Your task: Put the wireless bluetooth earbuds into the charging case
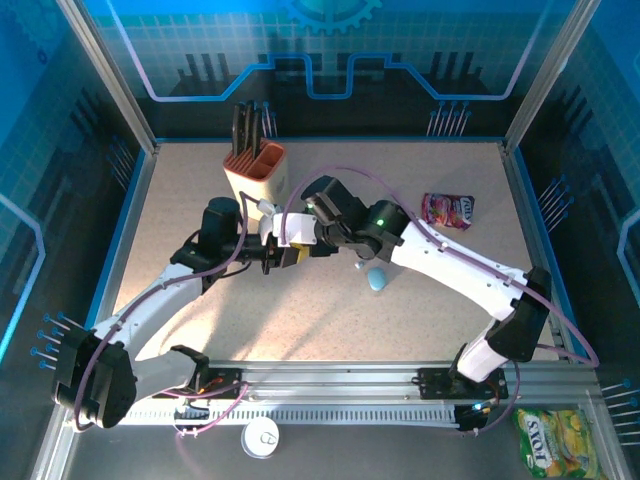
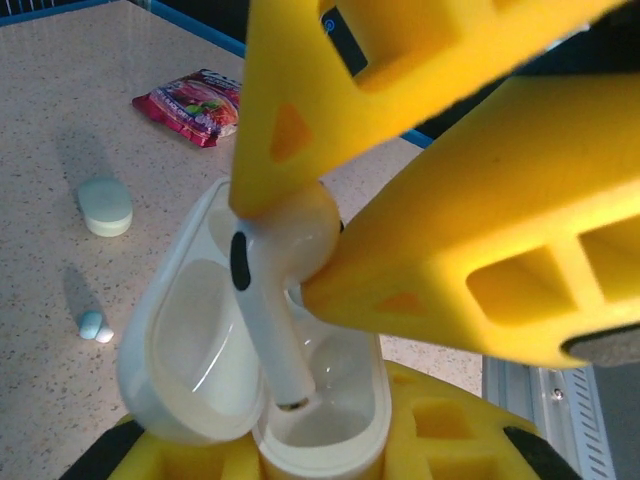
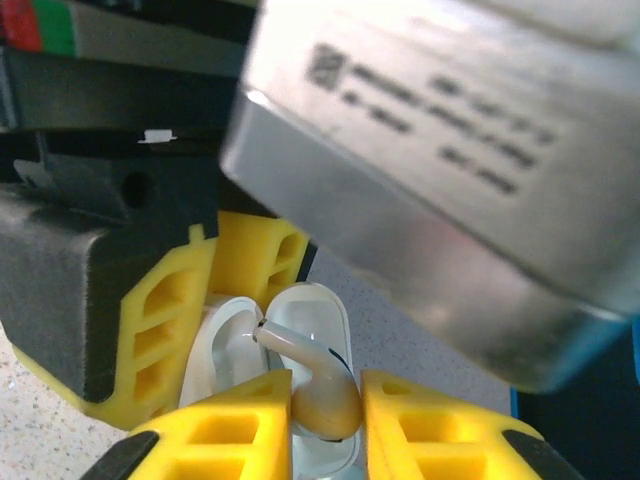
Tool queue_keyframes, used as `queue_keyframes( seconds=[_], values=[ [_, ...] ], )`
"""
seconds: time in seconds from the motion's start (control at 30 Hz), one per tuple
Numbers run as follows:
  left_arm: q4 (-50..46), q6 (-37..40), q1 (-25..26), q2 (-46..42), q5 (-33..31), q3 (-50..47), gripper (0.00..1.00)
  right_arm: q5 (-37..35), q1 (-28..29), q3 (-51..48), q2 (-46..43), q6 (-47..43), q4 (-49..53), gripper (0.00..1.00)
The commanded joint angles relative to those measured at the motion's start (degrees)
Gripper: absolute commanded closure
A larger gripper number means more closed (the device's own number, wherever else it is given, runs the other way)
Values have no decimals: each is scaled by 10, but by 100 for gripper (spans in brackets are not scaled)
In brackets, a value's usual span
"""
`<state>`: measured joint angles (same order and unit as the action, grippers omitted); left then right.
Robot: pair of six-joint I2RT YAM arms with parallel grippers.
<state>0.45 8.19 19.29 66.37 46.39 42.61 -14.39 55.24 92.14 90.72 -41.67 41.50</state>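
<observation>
Pinching an earbud by its bulb, the right hand is hanging at the top of the left wrist view, its yellow fingers narrowed onto the bud. The stem is pointing down, its tip sitting at the mouth of a well in the open white case. The left hand is gripping that case from both sides at the bottom of the frame, the lid standing open to the left. Overhead, both hands are sitting tip to tip at the centre of the tabletop. A closed mint case and a pink packet are lying at upper left, well apart from the hands.
</observation>
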Motion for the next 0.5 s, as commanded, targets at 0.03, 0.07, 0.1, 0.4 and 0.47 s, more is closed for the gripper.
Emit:
queue_keyframes(
  seconds=[0.03,0.07,0.1,0.4,0.47],
  values=[
    [7,-9,-5,0,26,16,83,-12,12,-14,-3,-39,-7,77],
    [7,-8,-5,0,27,17,83,-11,12,-15,-4,-41,-9,77],
    [6,-8,-5,1,27,17,83,-12,13,-16,-5,-43,-10,77],
    [4,-7,-6,0,27,17,83,-21,19,-23,-4,-70,-14,77],
    [2,-5,-6,0,27,17,83,-29,19,-24,-5,-77,-17,77]
  ],
)
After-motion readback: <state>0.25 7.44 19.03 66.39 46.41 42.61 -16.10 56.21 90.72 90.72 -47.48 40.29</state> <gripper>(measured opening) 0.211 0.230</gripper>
